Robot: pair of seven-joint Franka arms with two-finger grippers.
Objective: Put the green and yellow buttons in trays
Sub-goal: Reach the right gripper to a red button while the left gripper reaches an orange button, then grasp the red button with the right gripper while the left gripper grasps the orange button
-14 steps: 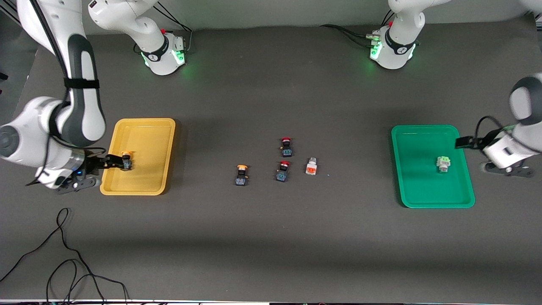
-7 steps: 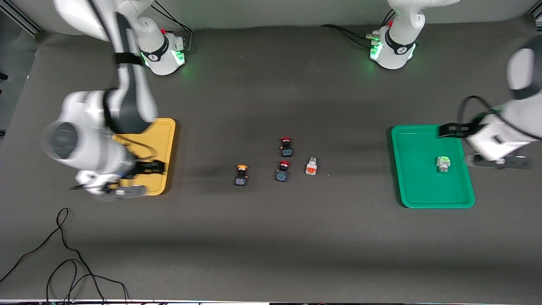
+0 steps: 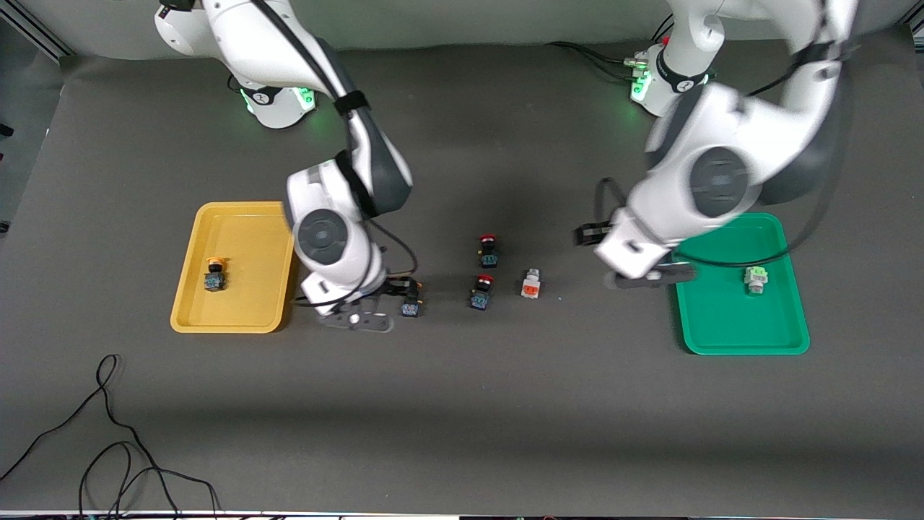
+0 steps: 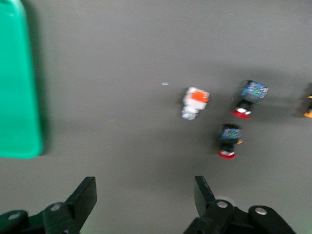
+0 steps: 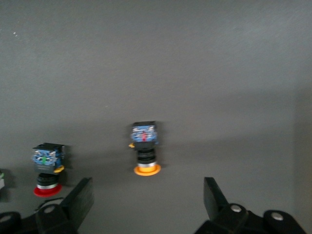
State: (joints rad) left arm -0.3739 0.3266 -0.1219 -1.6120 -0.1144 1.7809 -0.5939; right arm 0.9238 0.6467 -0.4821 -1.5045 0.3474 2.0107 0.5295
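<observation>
One yellow-capped button [image 3: 214,276] lies in the yellow tray [image 3: 245,231]. The other yellow-capped button [image 3: 411,307] lies on the table, and my right gripper [image 3: 406,290] is open right beside it. In the right wrist view that button [image 5: 145,151] lies just ahead of the open right gripper [image 5: 148,187]. The white button marked green [image 3: 755,279] lies in the green tray [image 3: 722,318]. The white button marked orange-red [image 3: 531,284] lies on the table. My left gripper [image 3: 588,235] is open and empty over the table between that button [image 4: 194,102] and the green tray [image 4: 17,87].
Two red-capped buttons [image 3: 489,250] [image 3: 482,291] lie between the yellow-capped and the orange-marked button. They also show in the left wrist view [image 4: 248,99] [image 4: 229,140]. A black cable [image 3: 108,433] loops on the table near the front camera at the right arm's end.
My right gripper let go of a yellow-capped button in the yellow tray and swung to the second one. My left gripper moved from beside the green tray toward the middle.
</observation>
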